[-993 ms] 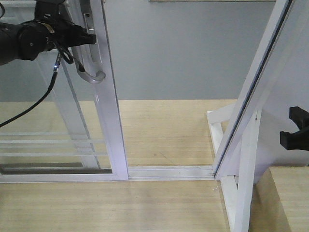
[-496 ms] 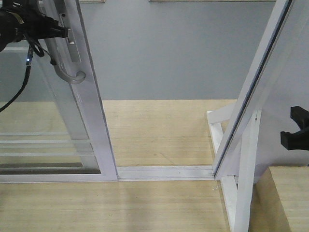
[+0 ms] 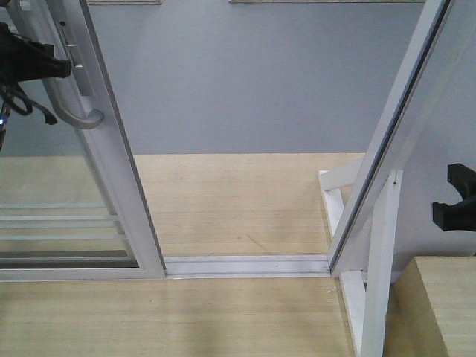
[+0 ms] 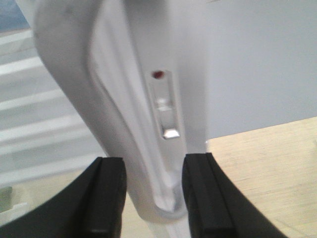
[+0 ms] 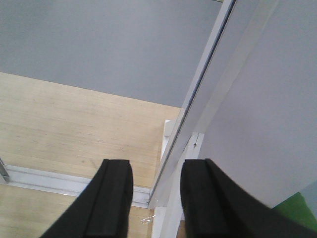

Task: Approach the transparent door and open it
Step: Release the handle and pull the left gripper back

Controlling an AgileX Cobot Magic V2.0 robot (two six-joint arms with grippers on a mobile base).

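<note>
The transparent door (image 3: 111, 163), a clear panel in a white frame with thin white bars low down, stands at the left of the front view. Its curved grey-white handle (image 3: 71, 111) sits on the edge stile. My left gripper (image 3: 59, 67) is at that handle. In the left wrist view the left gripper (image 4: 153, 198) is open, one black finger (image 4: 106, 198) on each side of the handle (image 4: 99, 109) and its lower end. A lock slot (image 4: 166, 106) shows on the stile. My right gripper (image 3: 455, 202) hangs open at the right edge; in its wrist view the right gripper (image 5: 156, 198) holds nothing.
A fixed white frame post (image 3: 394, 126) leans at the right on white braces. A white floor track (image 3: 245, 264) runs between door and post across the wooden floor. A grey wall (image 3: 245, 74) lies beyond the gap. A wooden block (image 3: 439, 305) sits bottom right.
The door and its handle have slid left along the track with my left gripper, widening the gap to the right post. The right gripper has stayed put.
</note>
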